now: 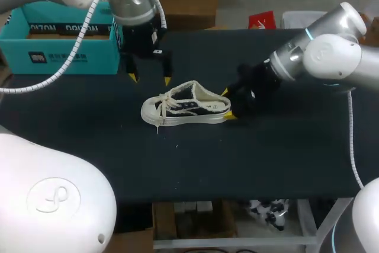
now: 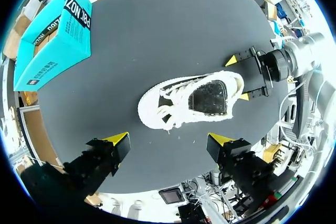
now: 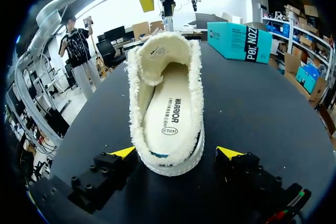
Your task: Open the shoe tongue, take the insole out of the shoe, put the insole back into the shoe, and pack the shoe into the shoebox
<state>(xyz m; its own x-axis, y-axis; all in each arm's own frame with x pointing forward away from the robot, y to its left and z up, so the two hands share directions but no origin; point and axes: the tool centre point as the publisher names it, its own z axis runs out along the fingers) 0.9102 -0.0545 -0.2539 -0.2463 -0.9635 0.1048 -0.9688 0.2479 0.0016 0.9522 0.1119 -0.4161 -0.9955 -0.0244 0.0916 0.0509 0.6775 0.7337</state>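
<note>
Head view, left to right. At the far left of the black-topped table [image 1: 284,146] stands the teal cardboard shoebox [image 1: 56,39], its open top upward, well apart from the other objects. Just right of it, the left gripper [image 1: 149,79] hangs above the table on the far side of the shoe, fingers pointing down and spread wide, with nothing between them. In the left wrist view this gripper [image 2: 169,139] looks straight down, and the shoe lies ahead of its yellow tips without touching them. Near the table's middle rests the white-and-black canvas low-top shoe with white laces [image 1: 186,109], upright on its sole, toe toward the shoebox side and heel toward the right arm. The right gripper [image 1: 227,104] sits low at the heel, one yellow tip on either side of it. The right wrist view shows the heel between these fingers [image 3: 123,153], which stand wide. One tip lies just beside the heel's fuzzy edge and the other stands slightly apart from it, so the heel is not clamped. The same view looks into the shoe's opening, where the cream printed insole [image 3: 170,114] lies flat inside.
</note>
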